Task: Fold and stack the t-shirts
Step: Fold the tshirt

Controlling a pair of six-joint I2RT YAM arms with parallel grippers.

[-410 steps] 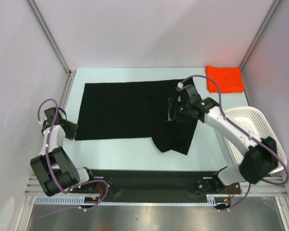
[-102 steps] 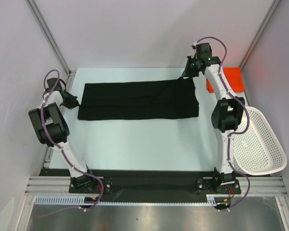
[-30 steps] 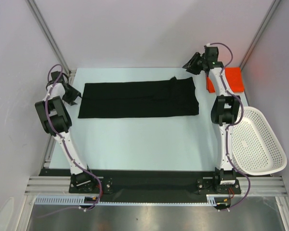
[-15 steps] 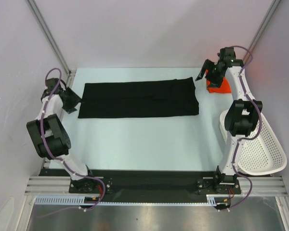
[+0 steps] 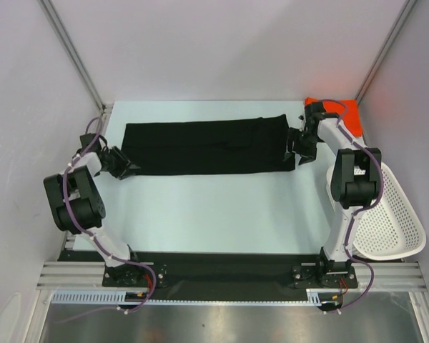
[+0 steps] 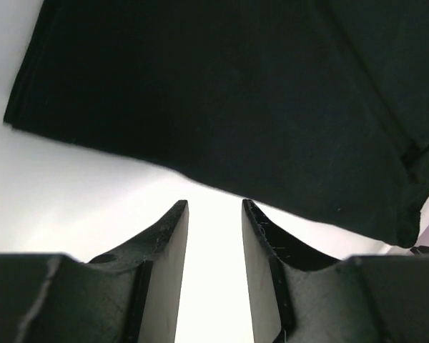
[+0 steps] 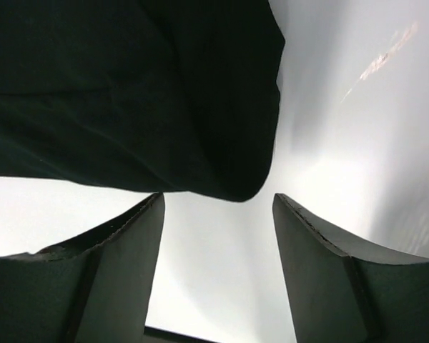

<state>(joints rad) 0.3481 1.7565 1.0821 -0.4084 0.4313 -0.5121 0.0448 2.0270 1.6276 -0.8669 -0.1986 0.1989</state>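
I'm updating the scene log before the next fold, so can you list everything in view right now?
black t-shirt: one, black, folded into a long strip lying flat across the far half of the table
orange-red t-shirt: one, orange-red, far right corner, partly hidden behind the right arm
basket: one, white mesh, at the table's right edge
table: one, pale blue-white top
left gripper: one, black fingers, open and holding nothing, at the near left corner of the black t-shirt
right gripper: one, black fingers, open and holding nothing, at the near right corner of the black t-shirt
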